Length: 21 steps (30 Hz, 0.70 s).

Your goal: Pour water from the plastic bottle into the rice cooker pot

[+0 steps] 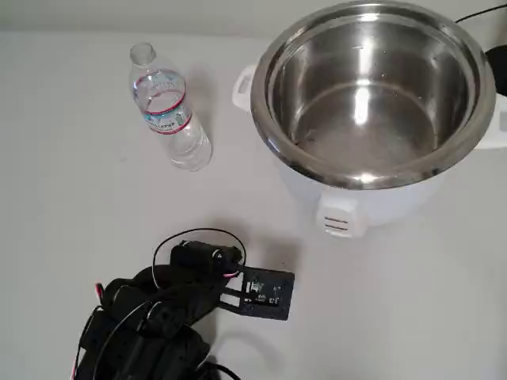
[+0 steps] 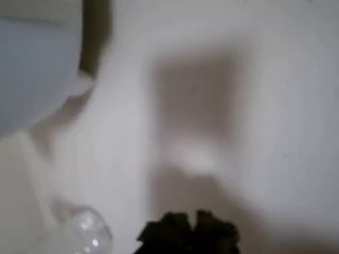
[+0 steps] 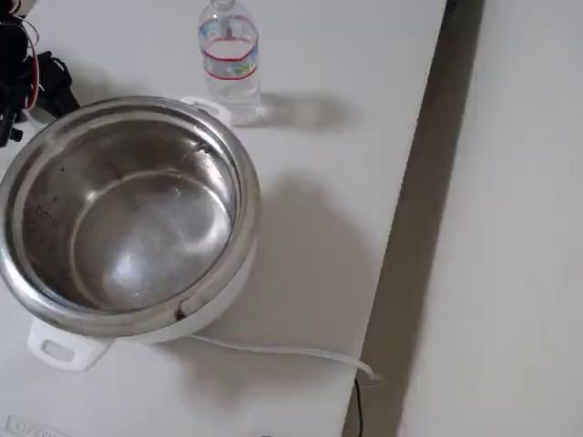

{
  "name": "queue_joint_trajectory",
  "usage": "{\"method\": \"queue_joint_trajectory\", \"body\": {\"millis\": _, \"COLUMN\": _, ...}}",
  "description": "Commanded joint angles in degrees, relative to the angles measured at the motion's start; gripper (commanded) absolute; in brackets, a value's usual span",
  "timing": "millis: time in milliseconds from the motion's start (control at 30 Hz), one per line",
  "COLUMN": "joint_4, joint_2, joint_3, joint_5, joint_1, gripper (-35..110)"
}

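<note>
We haven't started: the bottle (image 1: 169, 111) stands untouched beside the pot (image 1: 372, 95), our gripper (image 1: 265, 291) near it, shut and empty.

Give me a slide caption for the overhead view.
Uncapped plastic bottle stands upright left of the rice cooker pot, apart from it; the arm waits below.

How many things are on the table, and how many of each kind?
Plastic bottles: 1, the plastic bottle standing upright with its cap off.
Rice cookers: 1, the rice cooker pot, shiny inside its white body.
Cords: 1, a white cord lying beside the cooker.
Robot arms: 1, black, with its gripper apart from the bottle.
Total: 4
</note>
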Motion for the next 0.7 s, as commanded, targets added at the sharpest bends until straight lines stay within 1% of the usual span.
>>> {"method": "queue_joint_trajectory", "body": {"millis": 0, "joint_4": 0.18, "joint_2": 0.44, "joint_3": -0.44, "joint_5": 0.18, "joint_1": 0.35, "gripper": 0}}
{"method": "queue_joint_trajectory", "body": {"millis": 400, "joint_4": 0.18, "joint_2": 0.44, "joint_3": -0.44, "joint_5": 0.09, "joint_1": 0.35, "gripper": 0}}
{"method": "queue_joint_trajectory", "body": {"millis": 467, "joint_4": 0.18, "joint_2": 0.44, "joint_3": -0.44, "joint_5": -1.67, "joint_1": -1.32, "gripper": 1}}
{"method": "queue_joint_trajectory", "body": {"millis": 533, "joint_4": 0.18, "joint_2": 0.44, "joint_3": -0.44, "joint_5": -6.5, "joint_1": -5.45, "gripper": 1}}
{"method": "queue_joint_trajectory", "body": {"millis": 633, "joint_4": -0.97, "joint_2": 0.53, "joint_3": 0.09, "joint_5": -24.96, "joint_1": -12.13, "gripper": 7}}
{"method": "queue_joint_trajectory", "body": {"millis": 667, "joint_4": -1.49, "joint_2": 0.53, "joint_3": 0.35, "joint_5": -32.7, "joint_1": -14.59, "gripper": 9}}
